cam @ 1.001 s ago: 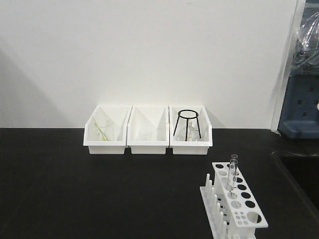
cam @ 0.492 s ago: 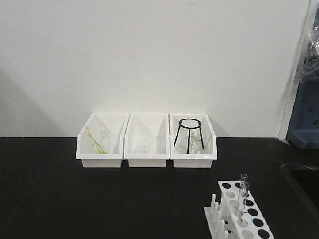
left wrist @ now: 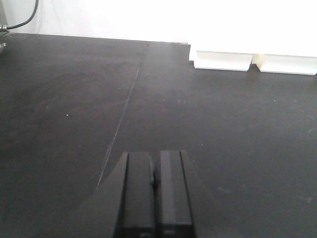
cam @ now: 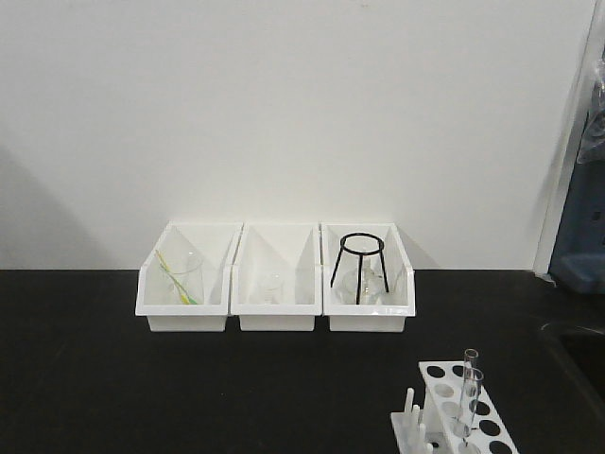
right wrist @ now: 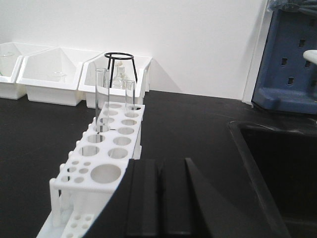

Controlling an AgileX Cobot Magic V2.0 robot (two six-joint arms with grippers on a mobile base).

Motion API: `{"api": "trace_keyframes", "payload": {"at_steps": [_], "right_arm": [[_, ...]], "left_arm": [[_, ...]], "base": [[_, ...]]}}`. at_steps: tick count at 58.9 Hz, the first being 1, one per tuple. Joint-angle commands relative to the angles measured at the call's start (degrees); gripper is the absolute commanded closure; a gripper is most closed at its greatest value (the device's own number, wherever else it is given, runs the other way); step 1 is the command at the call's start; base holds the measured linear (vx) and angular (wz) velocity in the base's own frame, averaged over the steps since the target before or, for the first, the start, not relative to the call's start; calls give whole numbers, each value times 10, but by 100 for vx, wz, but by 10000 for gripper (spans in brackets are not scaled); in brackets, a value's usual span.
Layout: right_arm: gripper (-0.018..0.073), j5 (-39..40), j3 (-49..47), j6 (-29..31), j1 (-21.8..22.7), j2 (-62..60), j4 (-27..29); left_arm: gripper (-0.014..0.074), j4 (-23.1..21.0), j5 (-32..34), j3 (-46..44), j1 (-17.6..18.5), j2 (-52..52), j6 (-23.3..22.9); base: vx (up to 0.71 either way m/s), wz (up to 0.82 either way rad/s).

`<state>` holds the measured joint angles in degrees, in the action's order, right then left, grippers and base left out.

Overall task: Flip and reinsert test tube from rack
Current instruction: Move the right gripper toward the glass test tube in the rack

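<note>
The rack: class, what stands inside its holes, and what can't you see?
One test tube and a second tube stand upright in holes in the far half of the rack; the other holes look empty. The tubes' bottoms are hidden below the top plate.

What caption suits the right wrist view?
Shut right gripper facing the white rack holding two upright test tubes.

matte black left tool [left wrist: 155, 163], right tool [right wrist: 159, 168]
</note>
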<state>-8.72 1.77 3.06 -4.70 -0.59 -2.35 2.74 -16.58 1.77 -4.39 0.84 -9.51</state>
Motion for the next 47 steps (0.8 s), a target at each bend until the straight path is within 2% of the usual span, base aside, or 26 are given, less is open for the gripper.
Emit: {"api": "trace_keyframes", "payload": {"at_steps": [1,47], "right_arm": [[568,50,0,1,1,-6,-2],[568,53,0,1,1,-6,-2]], "left_arm": [[603,-2,50,1,4,7,0],[603,-2,50,1,4,7,0]], "base": [[9,-1],[2,0]]}}
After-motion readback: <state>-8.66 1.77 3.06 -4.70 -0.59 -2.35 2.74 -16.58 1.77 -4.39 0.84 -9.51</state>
